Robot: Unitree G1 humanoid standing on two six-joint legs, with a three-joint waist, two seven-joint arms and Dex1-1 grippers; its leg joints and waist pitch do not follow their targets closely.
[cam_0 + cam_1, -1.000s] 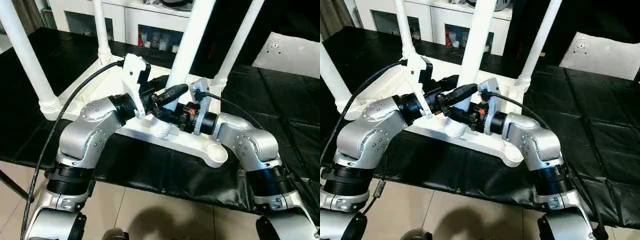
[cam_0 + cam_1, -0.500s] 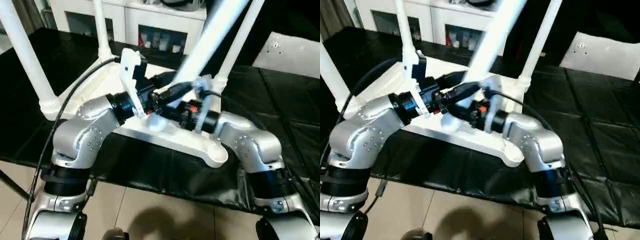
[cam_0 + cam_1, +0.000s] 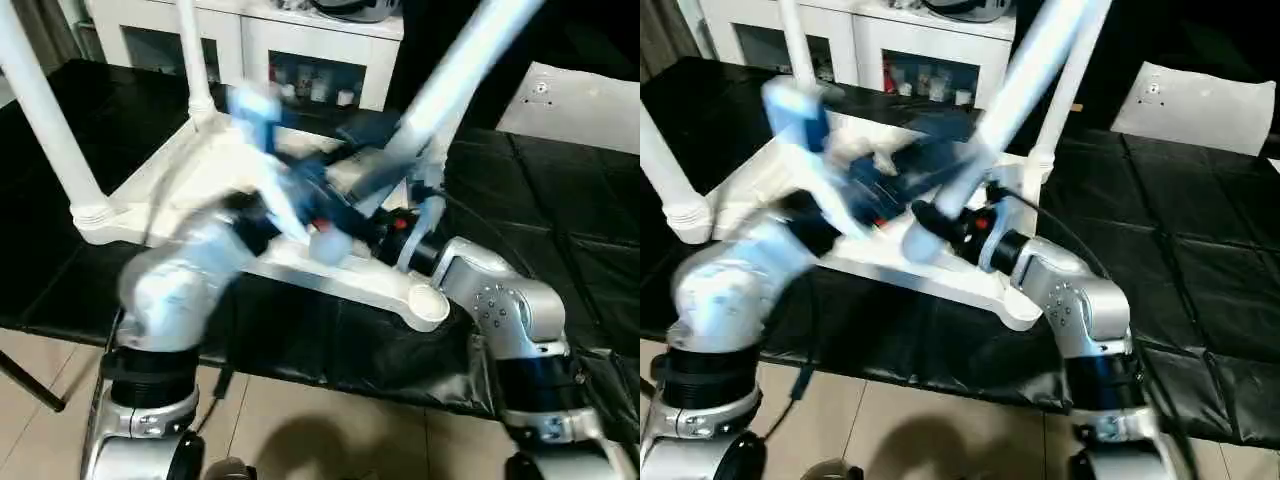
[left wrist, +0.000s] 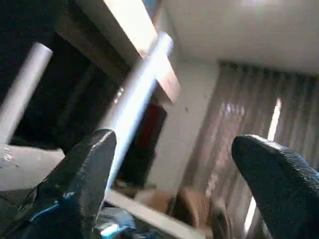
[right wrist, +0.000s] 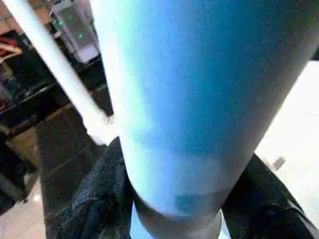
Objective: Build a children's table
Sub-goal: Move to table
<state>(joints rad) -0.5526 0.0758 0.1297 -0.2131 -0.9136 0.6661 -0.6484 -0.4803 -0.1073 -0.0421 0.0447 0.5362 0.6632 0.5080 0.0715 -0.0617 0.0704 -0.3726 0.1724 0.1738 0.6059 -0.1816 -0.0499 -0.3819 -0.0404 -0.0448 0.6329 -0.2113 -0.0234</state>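
Legs of long white tapered plastic tube stand up from the corner sockets of the upturned white plastic rectangular table top [image 3: 150, 215], which lies ribbed side up on the black-covered bench [image 3: 580, 260]. One loose leg [image 3: 455, 80] leans steeply, its thick end clasped by the right gripper [image 3: 940, 222]. The left gripper [image 4: 174, 169] stands spread wide with nothing between its black fingers [image 4: 87, 169].

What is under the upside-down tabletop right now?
The tabletop lies on black padded sheeting that covers the work surface and hangs over its front edge. What the sheeting covers is hidden, and so is anything directly under the tabletop.
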